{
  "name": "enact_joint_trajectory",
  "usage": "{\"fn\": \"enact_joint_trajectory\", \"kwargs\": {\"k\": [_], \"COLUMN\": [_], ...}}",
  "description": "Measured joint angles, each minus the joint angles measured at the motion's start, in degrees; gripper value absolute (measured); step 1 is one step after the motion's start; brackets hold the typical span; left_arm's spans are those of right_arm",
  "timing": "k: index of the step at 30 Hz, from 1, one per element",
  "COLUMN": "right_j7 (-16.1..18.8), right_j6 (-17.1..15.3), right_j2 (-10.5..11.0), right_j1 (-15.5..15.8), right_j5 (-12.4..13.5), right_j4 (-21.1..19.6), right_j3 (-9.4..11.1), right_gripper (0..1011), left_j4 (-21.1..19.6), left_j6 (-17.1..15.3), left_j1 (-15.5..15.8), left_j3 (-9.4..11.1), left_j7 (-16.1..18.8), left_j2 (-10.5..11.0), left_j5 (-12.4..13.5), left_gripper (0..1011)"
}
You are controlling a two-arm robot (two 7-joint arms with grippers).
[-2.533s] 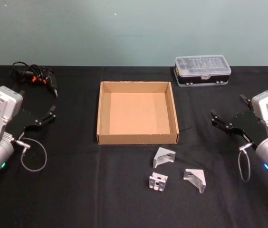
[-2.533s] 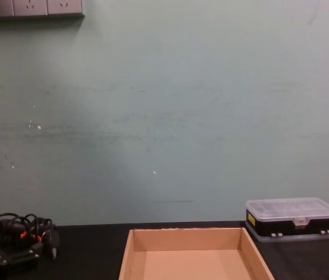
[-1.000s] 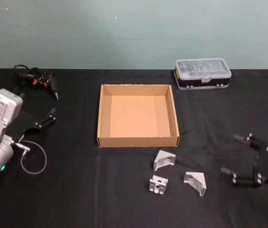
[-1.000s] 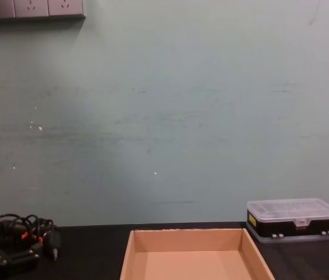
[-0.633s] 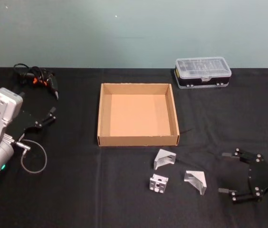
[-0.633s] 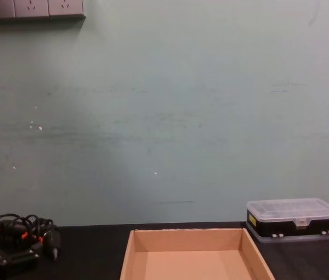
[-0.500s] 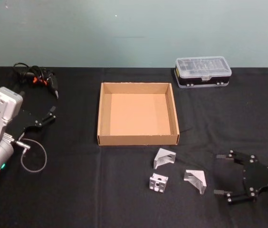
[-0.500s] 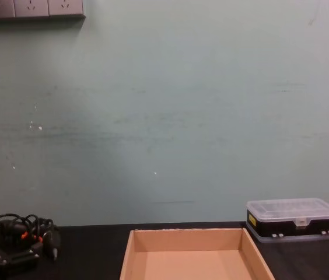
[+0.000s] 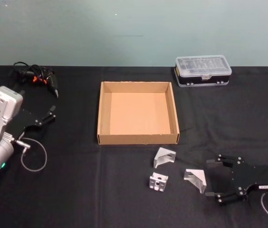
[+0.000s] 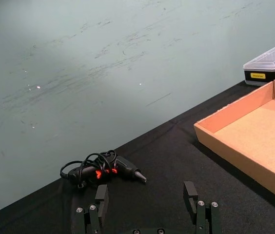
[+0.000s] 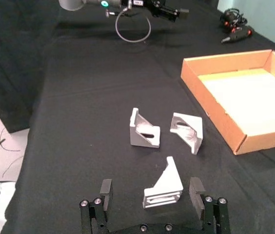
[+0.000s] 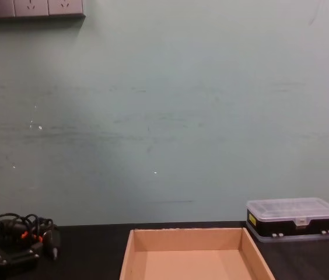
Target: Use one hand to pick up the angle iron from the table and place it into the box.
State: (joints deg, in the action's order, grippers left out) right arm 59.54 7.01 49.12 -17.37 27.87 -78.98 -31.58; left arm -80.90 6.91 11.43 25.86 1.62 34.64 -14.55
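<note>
Three silver angle irons lie on the black table in front of the box: one nearest the box, one closer to me, one to the right. My right gripper hovers low and open, just right of that last iron. In the right wrist view the iron lies in line with the open gripper, apart from both fingers. The tan cardboard box stands empty at the centre. At the far left my left gripper is held open and empty.
A black case with a clear lid stands behind the box to the right. A black and orange tool with coiled cable lies at the back left. A wire loop hangs from the left arm.
My right gripper has dropped from beside the box down toward the table and moved toward me, up to the rightmost angle iron. The left arm has stayed put.
</note>
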Motion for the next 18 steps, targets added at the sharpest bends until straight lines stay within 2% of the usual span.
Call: {"fn": "enact_joint_trajectory", "kwargs": {"k": [18], "right_j7": [-0.72], "right_j6": [-2.92], "right_j2": [-2.98], "right_j1": [-4.67], "right_j5": [-2.1], "right_j4": [3.41], "right_j3": [-4.18], "right_gripper": [1004], "left_j4": [0.0], "left_j6": [0.0], "left_j1": [0.0], "left_j3": [0.0], "left_j7": [0.0], "left_j2": [0.0], "left_j5": [0.0], "left_gripper": [1011]}}
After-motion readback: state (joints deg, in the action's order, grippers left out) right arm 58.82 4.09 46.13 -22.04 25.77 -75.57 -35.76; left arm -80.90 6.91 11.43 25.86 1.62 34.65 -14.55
